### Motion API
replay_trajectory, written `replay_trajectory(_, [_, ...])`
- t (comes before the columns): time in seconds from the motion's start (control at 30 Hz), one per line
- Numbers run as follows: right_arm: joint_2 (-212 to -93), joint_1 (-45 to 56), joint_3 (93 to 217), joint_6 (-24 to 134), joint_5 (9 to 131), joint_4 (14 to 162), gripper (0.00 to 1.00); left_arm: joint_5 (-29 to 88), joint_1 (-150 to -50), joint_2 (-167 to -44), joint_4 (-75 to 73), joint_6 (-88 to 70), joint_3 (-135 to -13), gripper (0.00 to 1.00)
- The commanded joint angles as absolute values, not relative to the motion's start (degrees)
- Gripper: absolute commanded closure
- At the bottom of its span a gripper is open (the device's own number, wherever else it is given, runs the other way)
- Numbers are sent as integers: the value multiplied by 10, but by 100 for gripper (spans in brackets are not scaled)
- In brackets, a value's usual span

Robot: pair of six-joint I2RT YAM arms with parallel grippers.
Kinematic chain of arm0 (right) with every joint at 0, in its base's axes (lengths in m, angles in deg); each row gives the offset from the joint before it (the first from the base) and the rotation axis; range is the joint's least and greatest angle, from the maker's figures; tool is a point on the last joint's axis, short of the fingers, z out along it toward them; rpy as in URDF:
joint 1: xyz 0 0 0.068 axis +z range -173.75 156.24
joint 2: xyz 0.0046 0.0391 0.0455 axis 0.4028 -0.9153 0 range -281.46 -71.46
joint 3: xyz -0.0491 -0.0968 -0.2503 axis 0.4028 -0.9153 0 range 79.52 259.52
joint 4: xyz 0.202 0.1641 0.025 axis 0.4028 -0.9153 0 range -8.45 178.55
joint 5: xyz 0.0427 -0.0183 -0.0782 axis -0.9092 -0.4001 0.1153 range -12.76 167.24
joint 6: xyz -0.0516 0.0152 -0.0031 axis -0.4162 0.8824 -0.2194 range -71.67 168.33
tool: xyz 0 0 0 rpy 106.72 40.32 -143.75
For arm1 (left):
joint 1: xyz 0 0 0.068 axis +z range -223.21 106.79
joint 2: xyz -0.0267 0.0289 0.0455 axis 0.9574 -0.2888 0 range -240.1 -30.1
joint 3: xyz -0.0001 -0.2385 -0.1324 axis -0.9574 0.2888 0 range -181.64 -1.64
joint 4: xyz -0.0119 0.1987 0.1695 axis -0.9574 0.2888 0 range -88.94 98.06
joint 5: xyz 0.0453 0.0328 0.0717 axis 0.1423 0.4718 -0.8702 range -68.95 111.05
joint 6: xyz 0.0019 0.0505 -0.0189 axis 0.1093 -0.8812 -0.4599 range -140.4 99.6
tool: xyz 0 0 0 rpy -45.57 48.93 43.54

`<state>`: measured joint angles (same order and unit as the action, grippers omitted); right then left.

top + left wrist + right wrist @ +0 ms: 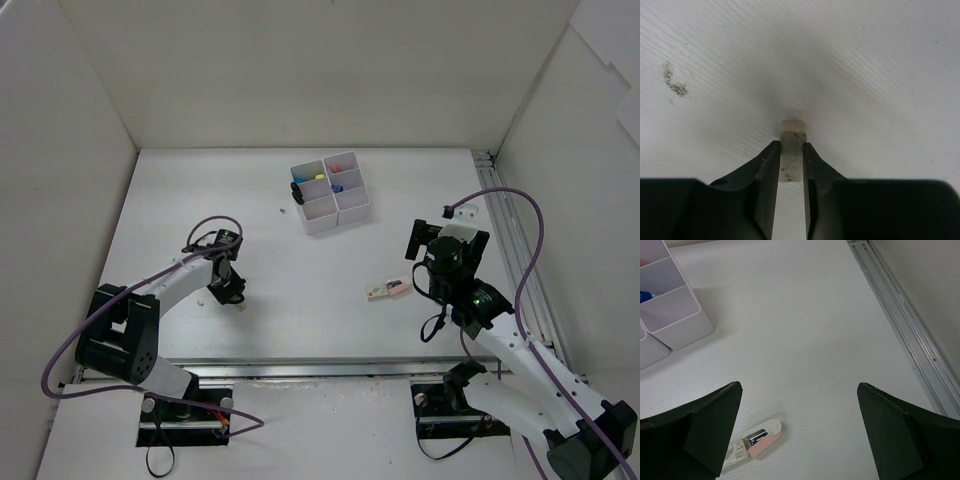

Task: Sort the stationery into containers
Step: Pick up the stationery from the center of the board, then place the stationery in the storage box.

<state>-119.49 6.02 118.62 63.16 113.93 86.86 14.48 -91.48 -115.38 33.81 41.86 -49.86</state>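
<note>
My left gripper (791, 146) is shut on a small whitish-beige eraser (792, 131), with its tip down at the white table surface; in the top view the gripper (226, 288) is at the left middle of the table. My right gripper (799, 387) is open and empty, held above the table. A pink and white stationery item with a dark window lies below it and to its left; it also shows in the top view (388, 291). The white organiser (349, 206) stands at the far middle, with coloured items in its back compartments.
An aluminium rail (505, 235) runs along the right side of the table and also shows in the right wrist view (905, 320). A corner of the organiser (682, 335) shows in that view at the upper left. White walls enclose the table.
</note>
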Motion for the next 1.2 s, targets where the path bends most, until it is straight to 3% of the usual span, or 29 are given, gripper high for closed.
replay_trajectory(0.0, [-1195, 65, 1194, 639, 1171, 889, 2, 135, -910, -1159, 334, 421, -516, 83])
replay_trajectory(0.23, [-1197, 66, 1193, 640, 1173, 889, 2, 128, -916, -1170, 344, 412, -518, 74])
replay_trajectory(0.37, [-1198, 65, 1193, 640, 1173, 888, 2, 131, -922, -1185, 347, 401, -535, 75])
replay_trajectory(0.5, [-1191, 65, 1192, 641, 1177, 889, 2, 156, -934, -1195, 334, 382, -545, 84])
replay_trajectory(0.6, [-1179, 66, 1189, 640, 1178, 889, 2, 170, -940, -1194, 322, 366, -557, 100])
replay_trajectory(0.8, [-1161, 65, 1184, 638, 1176, 888, 2, 152, -971, -1183, 323, 292, -641, 100])
replay_trajectory(0.93, [-1163, 66, 1183, 632, 1177, 889, 2, 184, -1003, -1203, 243, 139, -751, 100])
replay_trajectory(0.97, [-1165, 66, 1184, 630, 1178, 888, 2, 199, -1019, -1210, 221, 41, -769, 100])
replay_trajectory(1.17, [-1180, 66, 1185, 614, 1180, 893, 2, 397, -1050, -1298, 164, -310, -923, 100])
